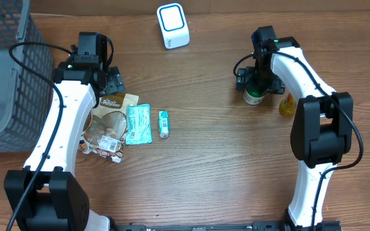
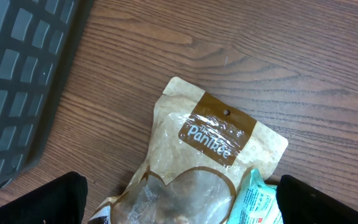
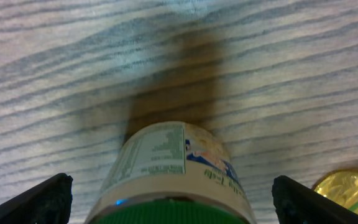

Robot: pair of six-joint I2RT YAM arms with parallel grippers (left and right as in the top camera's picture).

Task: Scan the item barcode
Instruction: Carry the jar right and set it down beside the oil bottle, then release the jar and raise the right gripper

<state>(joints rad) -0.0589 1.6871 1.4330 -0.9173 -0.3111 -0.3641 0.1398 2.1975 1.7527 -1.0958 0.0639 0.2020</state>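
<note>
**Jar upright between spread right jaws, scanner off to its left**

Jar (image 3: 166, 158) is the thing the next move seems to turn on. Green-lidded, it stands upright on the table (image 1: 223, 167), straight below the right gripper (image 1: 257, 82). In the right wrist view its lid fills the bottom middle, and the two fingers (image 3: 45, 199) sit far out at either edge. The jaws are therefore spread wide, with clear gaps on both sides, and nothing is pinched. The jar's long axis is vertical and runs up toward that camera. A label panel of small print shows, but I cannot tell whether a barcode is on it.

The scanner (image 1: 172, 24), a white box with a blue ring, lies near the far edge, well apart from the jar and to the robot's left of it. It sits roughly between the two arms.

By my reading the right arm is the one placed to take the jar. Its jaws need only close on the jar's sides, then carry it left and turn the label toward the scanner.

A gold thing (image 3: 347, 186) lies just beside the jar on the right, and a closing finger could nudge it.

The left gripper (image 1: 111, 82) hovers over a brown pouch (image 2: 210, 140), its jaws also wide and empty. A teal packet (image 2: 260, 199) touches the pouch's corner, and a basket (image 2: 17, 81) stands nearby.
</note>
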